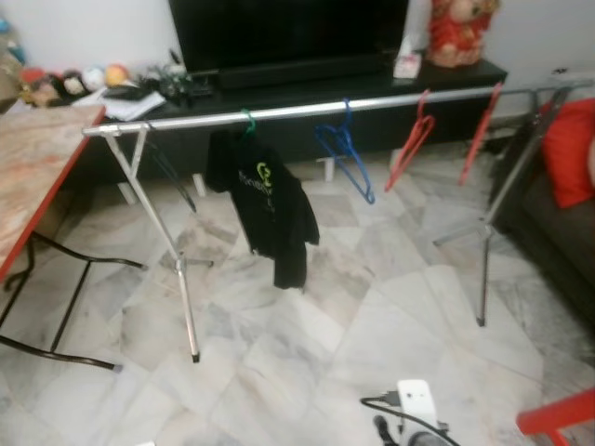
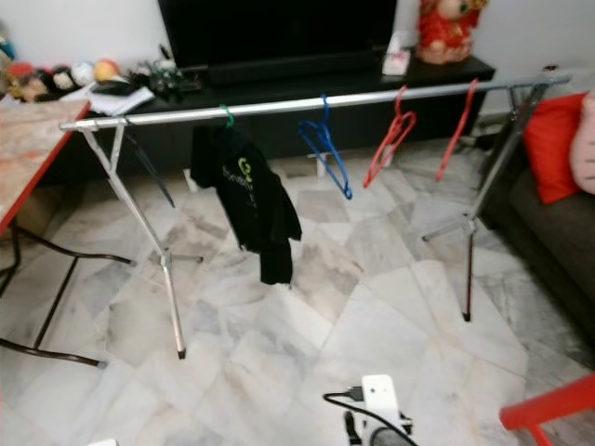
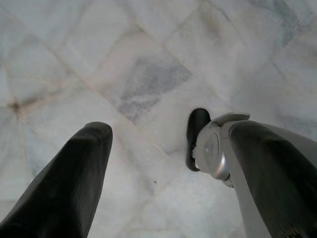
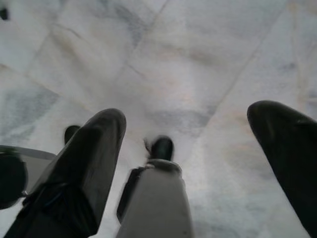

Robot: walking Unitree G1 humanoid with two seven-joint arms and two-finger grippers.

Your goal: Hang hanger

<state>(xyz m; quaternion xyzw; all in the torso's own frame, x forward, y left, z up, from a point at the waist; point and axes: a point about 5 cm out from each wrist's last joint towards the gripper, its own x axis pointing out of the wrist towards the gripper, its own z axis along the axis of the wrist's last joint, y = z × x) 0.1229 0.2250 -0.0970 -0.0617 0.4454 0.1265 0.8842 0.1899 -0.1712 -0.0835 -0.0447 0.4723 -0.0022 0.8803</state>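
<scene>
Left gripper (image 3: 168, 163) and right gripper (image 4: 198, 148) both hang downward, fingers spread apart

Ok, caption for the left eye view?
Black shirt, blue hanger and two red hangers on a metal clothes rail.

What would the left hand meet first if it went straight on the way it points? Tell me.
Most likely the marble floor: the open left hand points down at bare tiles. The robot's own foot sits close beside that line, though depth is unclear.
</scene>
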